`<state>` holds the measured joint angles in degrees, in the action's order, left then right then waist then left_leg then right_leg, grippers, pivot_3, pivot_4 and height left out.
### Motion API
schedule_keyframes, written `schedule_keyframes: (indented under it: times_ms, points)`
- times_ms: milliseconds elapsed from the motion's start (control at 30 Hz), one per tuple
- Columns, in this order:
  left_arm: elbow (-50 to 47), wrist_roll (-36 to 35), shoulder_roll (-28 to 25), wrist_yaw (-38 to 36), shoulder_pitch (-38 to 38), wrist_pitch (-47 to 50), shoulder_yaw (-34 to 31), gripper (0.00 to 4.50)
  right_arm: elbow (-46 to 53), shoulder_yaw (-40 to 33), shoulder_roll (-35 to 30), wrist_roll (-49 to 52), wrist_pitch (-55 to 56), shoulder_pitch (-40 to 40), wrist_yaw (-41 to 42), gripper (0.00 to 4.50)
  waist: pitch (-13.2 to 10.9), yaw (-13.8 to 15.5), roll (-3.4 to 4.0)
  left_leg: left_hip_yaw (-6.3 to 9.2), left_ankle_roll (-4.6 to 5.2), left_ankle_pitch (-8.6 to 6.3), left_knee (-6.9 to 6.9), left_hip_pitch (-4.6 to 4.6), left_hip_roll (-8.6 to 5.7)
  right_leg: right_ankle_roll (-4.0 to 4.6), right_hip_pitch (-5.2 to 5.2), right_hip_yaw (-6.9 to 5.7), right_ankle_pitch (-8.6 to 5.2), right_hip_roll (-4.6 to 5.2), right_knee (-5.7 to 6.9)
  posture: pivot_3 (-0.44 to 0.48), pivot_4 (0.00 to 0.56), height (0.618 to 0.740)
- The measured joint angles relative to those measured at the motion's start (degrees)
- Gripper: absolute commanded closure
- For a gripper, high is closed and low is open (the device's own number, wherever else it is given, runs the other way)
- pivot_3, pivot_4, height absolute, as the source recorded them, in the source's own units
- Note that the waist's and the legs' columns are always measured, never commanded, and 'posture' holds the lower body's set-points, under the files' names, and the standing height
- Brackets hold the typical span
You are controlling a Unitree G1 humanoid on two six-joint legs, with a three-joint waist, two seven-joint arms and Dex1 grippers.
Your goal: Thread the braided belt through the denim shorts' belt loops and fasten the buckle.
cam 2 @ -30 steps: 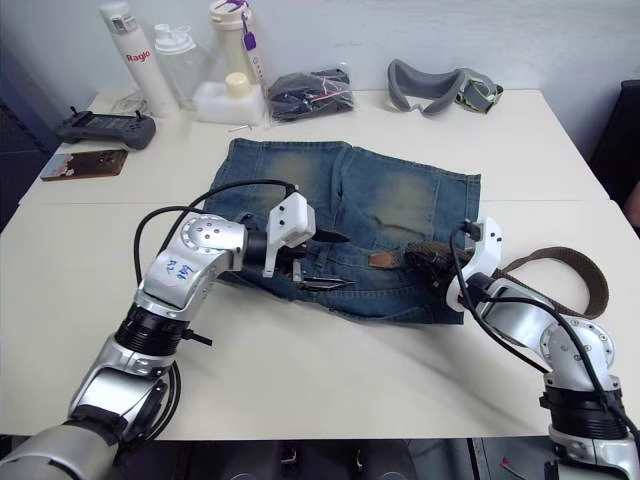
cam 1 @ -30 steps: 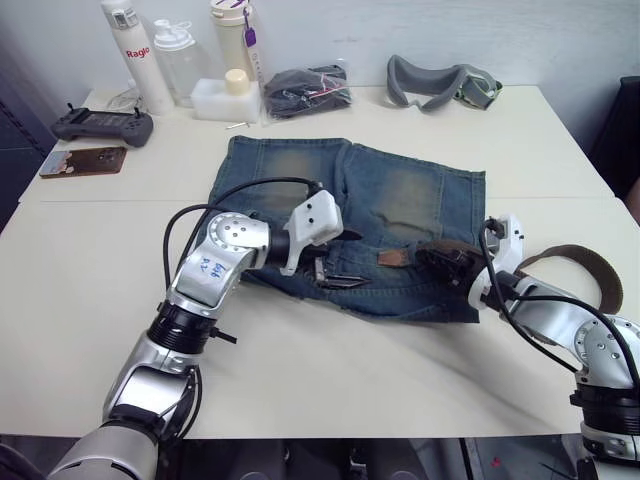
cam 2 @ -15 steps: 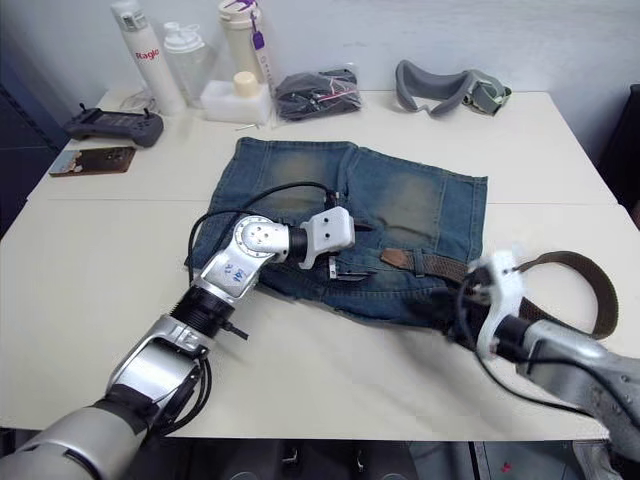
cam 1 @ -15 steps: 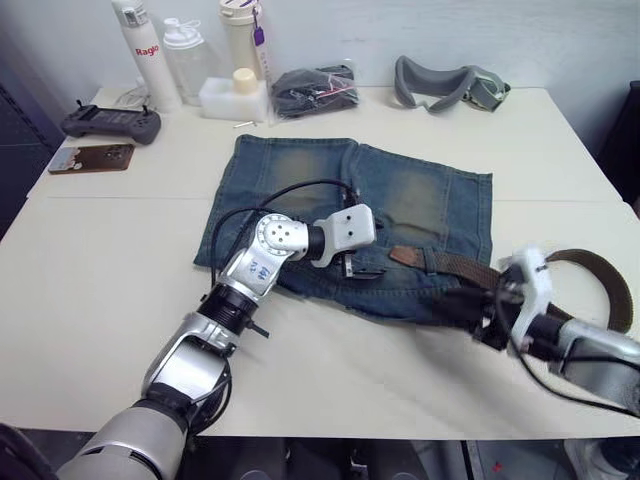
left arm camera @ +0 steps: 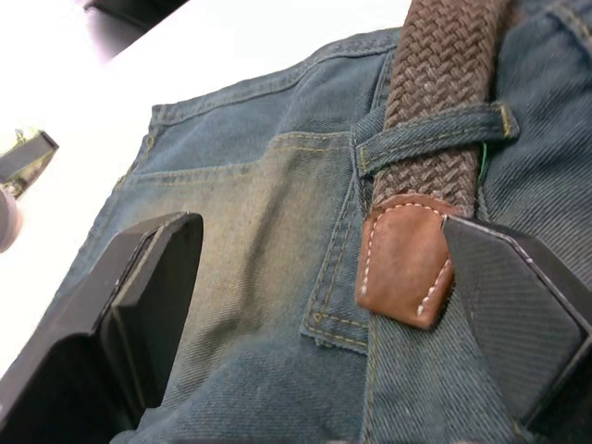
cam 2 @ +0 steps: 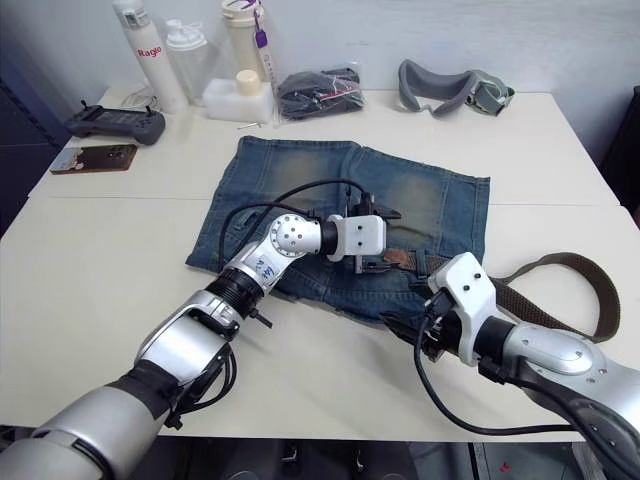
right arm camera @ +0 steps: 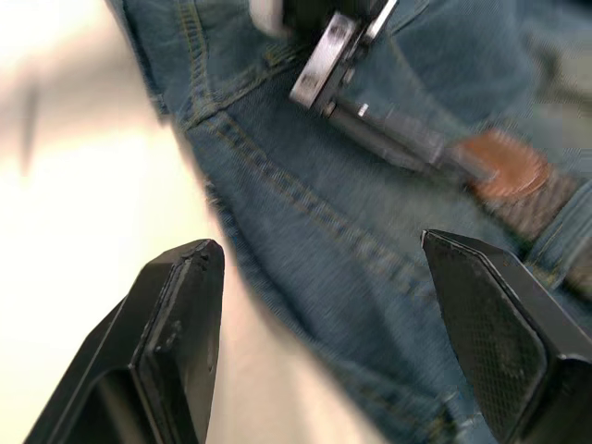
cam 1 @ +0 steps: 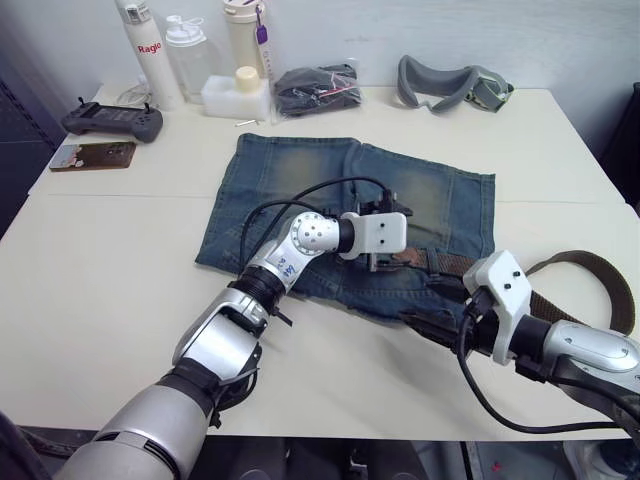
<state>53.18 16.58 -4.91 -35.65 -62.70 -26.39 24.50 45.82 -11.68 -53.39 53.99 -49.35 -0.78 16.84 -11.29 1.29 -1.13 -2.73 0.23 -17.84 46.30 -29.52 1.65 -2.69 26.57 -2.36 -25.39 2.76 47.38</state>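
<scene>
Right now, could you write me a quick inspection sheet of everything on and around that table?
Surface: pale table, two tops pushed together.
Job's things: denim shorts lie flat; braided belt passes under one of the belt loops, its leather tip just past it; the belt's other end curls off to the right. Buckle: nothing seen.
Clutter: bottles, white box, bagged black bundle, grey goggle strap, controller, brown phone.
Grippers: left gripper open over the leather tip; right gripper open over the shorts' edge.
Cables: black cables along both arms.
Surroundings: white wall behind.
</scene>
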Motion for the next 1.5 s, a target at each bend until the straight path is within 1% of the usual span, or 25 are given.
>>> schedule_keyframes:
  times_ms: [167, 333, 567, 667, 800, 967, 1133, 1300, 1400, 1467, 1500]
  points:
    - [1.88, 2.37, 0.44, 0.97, -1.24, -2.97, 0.86, 0.00, 0.24, -0.02, -0.01, -1.28, -2.14, 0.47, -1.75, 0.89, 0.00, 0.08, 0.00, 0.00, -0.11, 0.06, 0.01, 0.01, -0.02, 0.01, -0.02, 0.00, 0.00, 0.07, 0.01, 0.000, 0.150, 0.656]
    - [3.54, 3.48, 0.50, -0.44, -2.66, -4.83, 1.34, 0.00, 0.21, -0.09, 0.12, -1.28, -4.49, 0.75, -3.55, 0.89, 0.00, 0.08, 0.00, 0.00, -0.14, 0.08, 0.01, 0.03, -0.01, 0.03, -0.04, 0.01, 0.00, 0.08, 0.02, 0.000, 0.150, 0.656]
    - [6.26, -0.43, 2.94, -9.41, -4.32, -2.57, -1.04, 0.00, -0.59, -0.12, 1.38, -1.46, -6.02, 1.27, -4.79, 0.89, 0.00, 0.06, 0.01, 0.00, -0.15, 0.09, 0.03, 0.03, -0.04, 0.05, -0.04, 0.01, -0.01, 0.11, 0.03, 0.000, 0.150, 0.656]
    - [8.81, -0.15, 3.59, -10.26, -5.98, -2.59, -0.97, 0.00, -0.96, -0.12, 1.56, -2.40, -6.36, 1.27, -5.03, 0.89, 0.01, 0.09, 0.01, 0.00, -0.15, 0.09, 0.02, 0.03, -0.04, 0.06, -0.04, -0.01, -0.02, 0.11, 0.04, 0.000, 0.150, 0.656]
    - [12.56, 1.77, 4.15, -8.44, -7.91, -4.12, -0.44, 0.00, -1.00, -0.12, 2.49, -3.41, -6.80, 1.25, -5.10, 0.89, 0.02, 0.11, 0.00, 0.02, -0.11, 0.08, 0.04, 0.04, -0.08, 0.06, -0.08, -0.07, -0.02, 0.19, 0.05, 0.000, 0.150, 0.656]
    - [15.12, 3.73, 5.31, -3.14, -8.97, -4.60, 0.25, 0.00, -0.83, -0.19, 4.54, -4.44, -6.91, 0.62, -5.71, 0.89, 0.05, 0.16, -0.05, 0.16, -0.07, 0.06, 0.09, 0.03, -0.17, 0.05, -0.17, -0.26, -0.02, 0.35, 0.06, 0.000, 0.150, 0.656]
    - [15.62, 3.63, 6.25, -2.00, -8.97, -3.29, -1.06, 0.00, -0.37, -1.19, 5.24, -4.46, -7.75, -1.28, -6.32, 0.89, 0.05, 0.16, -0.05, 0.19, -0.03, 0.10, 0.09, 0.02, -0.25, 0.04, -0.17, -0.32, -0.03, 0.44, 0.10, 0.000, 0.150, 0.656]
    - [15.18, 5.56, 6.04, -0.04, -8.97, -4.24, 0.35, 0.00, -0.16, -2.04, 5.57, -4.61, -8.26, -1.62, -6.45, 0.89, 0.05, 0.17, -0.05, 0.21, -0.05, 0.11, 0.08, 0.02, -0.25, 0.05, -0.18, -0.33, -0.03, 0.46, 0.10, 0.000, 0.150, 0.656]
    - [15.16, 7.44, 6.07, 3.37, -9.01, -3.87, 1.49, 0.78, -0.16, -2.04, 6.00, -4.93, -8.26, -1.68, -6.44, 0.83, 0.05, 0.15, -0.05, 0.21, -0.02, 0.13, 0.09, 0.02, -0.32, 0.04, -0.18, -0.33, -0.03, 0.52, 0.13, 0.000, 0.150, 0.656]
    - [15.23, 8.89, 6.23, 5.45, -9.01, -3.33, 2.60, 1.56, -0.16, -2.04, 6.01, -5.08, -8.26, -1.47, -6.42, 0.83, 0.05, 0.11, -0.05, 0.22, 0.00, 0.15, 0.09, 0.02, -0.35, 0.04, -0.18, -0.33, -0.03, 0.56, 0.15, 0.000, 0.150, 0.656]
    - [15.26, 9.60, 6.25, 6.75, -9.01, -2.83, 3.06, 2.07, -0.16, -2.04, 6.03, -5.13, -8.26, -1.07, -6.41, 0.83, 0.05, 0.09, -0.05, 0.22, 0.01, 0.15, 0.09, 0.02, -0.37, 0.04, -0.18, -0.33, -0.03, 0.58, 0.17, 0.000, 0.150, 0.656]
